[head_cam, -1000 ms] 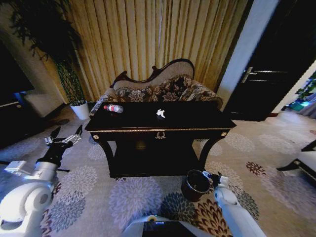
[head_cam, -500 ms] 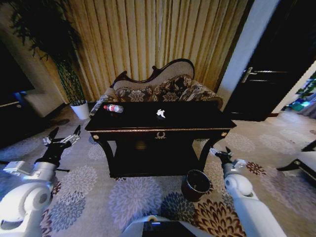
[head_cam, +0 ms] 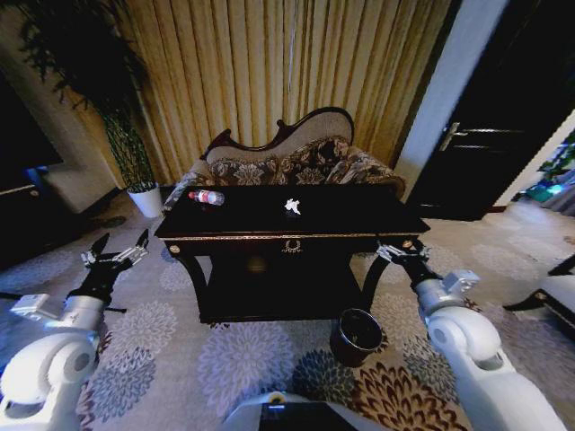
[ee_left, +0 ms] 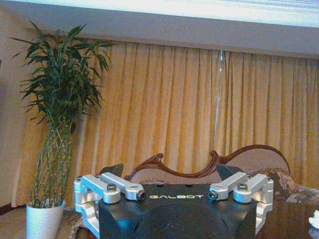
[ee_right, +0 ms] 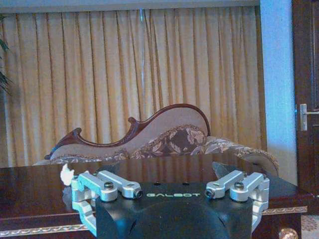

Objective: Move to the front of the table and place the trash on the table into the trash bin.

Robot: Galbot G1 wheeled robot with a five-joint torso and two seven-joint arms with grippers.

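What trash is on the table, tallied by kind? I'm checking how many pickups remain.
On the table:
Plastic bottle with red cap: 1
White crumpled scrap: 1
Total: 2

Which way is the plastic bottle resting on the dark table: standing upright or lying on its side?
Lying on its side. In the head view the bottle stretches flat along the table top near its left end.
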